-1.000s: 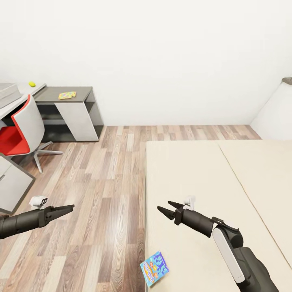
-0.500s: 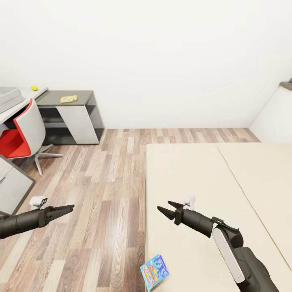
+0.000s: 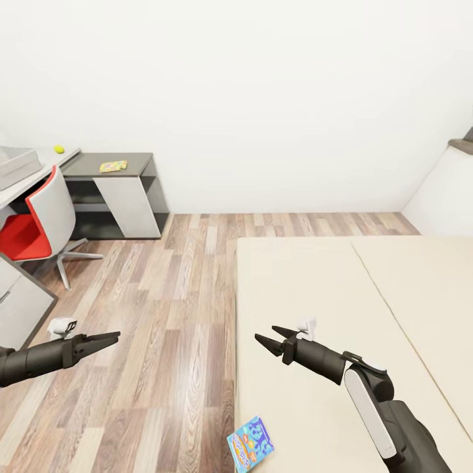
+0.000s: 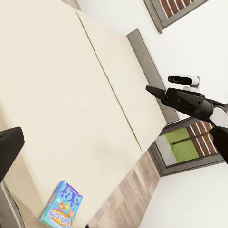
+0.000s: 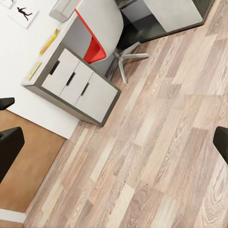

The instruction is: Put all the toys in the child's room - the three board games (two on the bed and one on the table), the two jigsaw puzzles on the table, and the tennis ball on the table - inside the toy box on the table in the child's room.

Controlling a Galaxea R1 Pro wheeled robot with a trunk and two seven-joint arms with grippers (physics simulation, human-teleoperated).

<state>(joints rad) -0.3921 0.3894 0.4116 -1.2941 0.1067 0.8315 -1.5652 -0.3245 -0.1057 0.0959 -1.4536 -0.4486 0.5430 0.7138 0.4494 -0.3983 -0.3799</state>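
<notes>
Head view: board game [image 3: 250, 442] at the bed's [image 3: 341, 295] near left edge, tennis ball [image 3: 59, 149] and puzzle [image 3: 113, 166] on the table [image 3: 135, 159], nothing seemingly boxed yet; right gripper [image 3: 270, 336] spread, empty; left gripper [image 3: 113, 337] also spread. Left wrist view: the game [image 4: 61, 212] unclaimed on the bed. Right wrist view: floor [image 5: 156, 142], chair [image 5: 97, 38].

Bare wood floor [image 3: 164, 315] open ahead, bed [image 3: 341, 295] at right, swivel chair [image 3: 39, 223] blocking desk [image 3: 20, 190]

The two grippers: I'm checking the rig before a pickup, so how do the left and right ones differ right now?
The left gripper hangs over the wood floor; the right gripper hangs over the bed. The left one's fingers are spread, and the right one's are spread equally wide. Both are dark, point inward and hold nothing.
</notes>
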